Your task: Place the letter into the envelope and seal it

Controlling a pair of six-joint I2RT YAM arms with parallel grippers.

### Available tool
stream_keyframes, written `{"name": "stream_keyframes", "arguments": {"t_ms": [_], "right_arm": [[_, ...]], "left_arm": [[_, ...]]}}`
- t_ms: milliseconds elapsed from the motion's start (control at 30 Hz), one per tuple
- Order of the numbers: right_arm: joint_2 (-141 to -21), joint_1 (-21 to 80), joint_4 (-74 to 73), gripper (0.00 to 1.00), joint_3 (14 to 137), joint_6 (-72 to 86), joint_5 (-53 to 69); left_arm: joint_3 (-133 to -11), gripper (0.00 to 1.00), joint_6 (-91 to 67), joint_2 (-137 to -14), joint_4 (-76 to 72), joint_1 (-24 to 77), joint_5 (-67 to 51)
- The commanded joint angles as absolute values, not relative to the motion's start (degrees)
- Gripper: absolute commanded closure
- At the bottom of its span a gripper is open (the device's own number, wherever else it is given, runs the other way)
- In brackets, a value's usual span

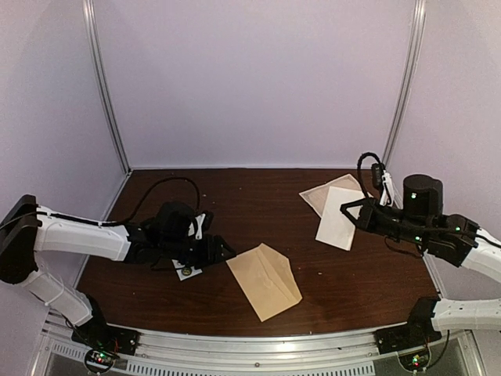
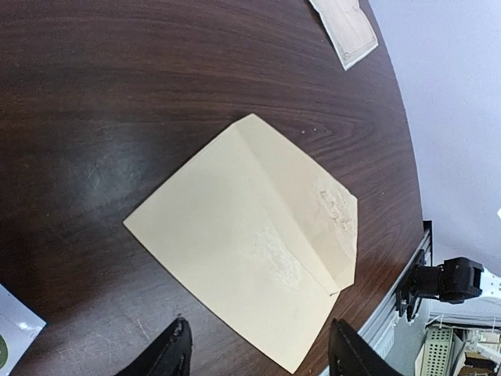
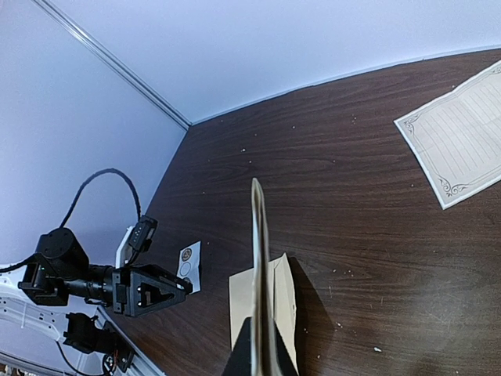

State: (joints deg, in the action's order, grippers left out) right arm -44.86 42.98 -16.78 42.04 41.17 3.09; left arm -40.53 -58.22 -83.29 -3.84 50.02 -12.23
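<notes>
On the near middle of the table the envelope (image 1: 266,280) lies flat, just beside the left gripper (image 1: 228,252), whose jaws gape empty. Well apart, the right gripper (image 1: 350,211) pinches a white sheet (image 1: 335,227).

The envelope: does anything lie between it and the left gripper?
Nothing visible does. The left gripper, jaws open, hovers beside the envelope. The sticker card lies under the wrist, not between them.
</notes>
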Motion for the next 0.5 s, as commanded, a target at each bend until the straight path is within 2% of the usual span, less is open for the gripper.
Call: {"name": "stream_keyframes", "arguments": {"t_ms": [0, 467], "right_arm": [[-43.64, 42.8, -14.23, 1.0, 40.89, 42.51, 3.95], [-45.38, 42.76, -13.67, 1.0, 41.16, 42.45, 5.17]], "left_arm": [[-39.89, 0.39, -62.61, -84.71, -9.21, 50.01, -10.88], [-45.06, 0.35, -57.69, -94.55, -6.16, 49.99, -9.91]]}}
